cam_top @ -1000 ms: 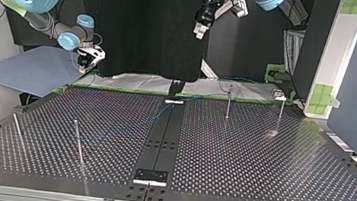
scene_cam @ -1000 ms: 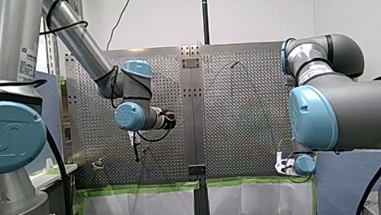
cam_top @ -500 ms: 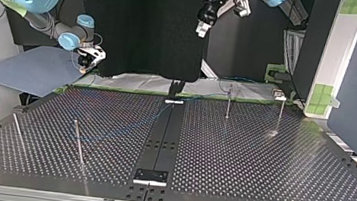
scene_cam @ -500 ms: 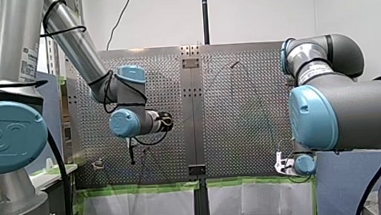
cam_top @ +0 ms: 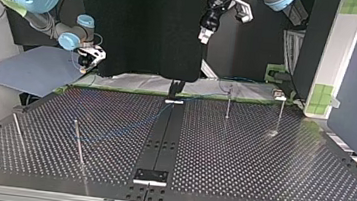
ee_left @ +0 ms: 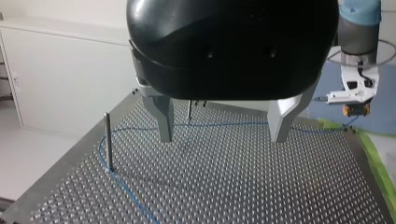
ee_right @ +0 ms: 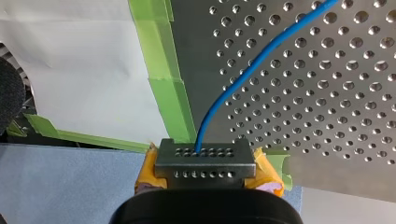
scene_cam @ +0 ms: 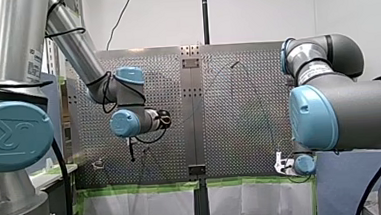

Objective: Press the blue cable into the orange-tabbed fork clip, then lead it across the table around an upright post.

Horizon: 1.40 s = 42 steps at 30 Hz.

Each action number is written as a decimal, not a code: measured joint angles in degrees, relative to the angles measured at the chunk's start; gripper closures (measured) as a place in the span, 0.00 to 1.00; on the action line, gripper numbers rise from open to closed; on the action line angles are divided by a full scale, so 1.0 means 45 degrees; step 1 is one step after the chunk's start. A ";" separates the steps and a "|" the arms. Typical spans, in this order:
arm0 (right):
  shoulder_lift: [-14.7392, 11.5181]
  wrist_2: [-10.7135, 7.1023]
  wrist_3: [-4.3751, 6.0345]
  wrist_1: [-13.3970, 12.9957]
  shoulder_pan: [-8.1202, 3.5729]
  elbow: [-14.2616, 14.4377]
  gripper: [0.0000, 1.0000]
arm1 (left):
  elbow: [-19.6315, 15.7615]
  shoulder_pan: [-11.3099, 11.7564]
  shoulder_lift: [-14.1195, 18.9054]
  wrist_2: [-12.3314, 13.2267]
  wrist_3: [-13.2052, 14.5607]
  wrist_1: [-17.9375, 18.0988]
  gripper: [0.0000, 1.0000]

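Left claw (ee_left: 223, 136) spread wide, empty | right claw (ee_right: 204, 156) clamped on blue cable (ee_right: 252, 65)

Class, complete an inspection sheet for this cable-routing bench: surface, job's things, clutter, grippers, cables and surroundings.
Surface: perforated metal table, green tape along its edge.
Job's things: thin blue cable lying across table, curving beside one of several slim upright metal posts.
Clutter: nothing seen.
Grippers: my left gripper open, empty, above table; my right gripper, yellow pads, shut on the cable.
Cables: black cabling on my left arm.
Surroundings: white wall, blue panel.
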 joint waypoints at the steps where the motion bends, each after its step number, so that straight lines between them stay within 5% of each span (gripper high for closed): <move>1: 0.0000 0.0000 0.0000 0.0000 0.0003 0.0000 1.00 | 0.0001 0.0063 -0.0004 -0.0031 0.0042 -0.0013 0.00; 13: -0.0001 -0.0015 0.0000 0.0000 0.0009 0.0001 1.00 | -0.0005 0.1265 -0.0013 -0.0012 0.0772 -0.0528 0.00; 42: 0.0018 -0.0056 0.0039 0.0058 0.0009 -0.0020 1.00 | -0.0012 0.1428 -0.0032 0.0020 0.1025 -0.0493 0.00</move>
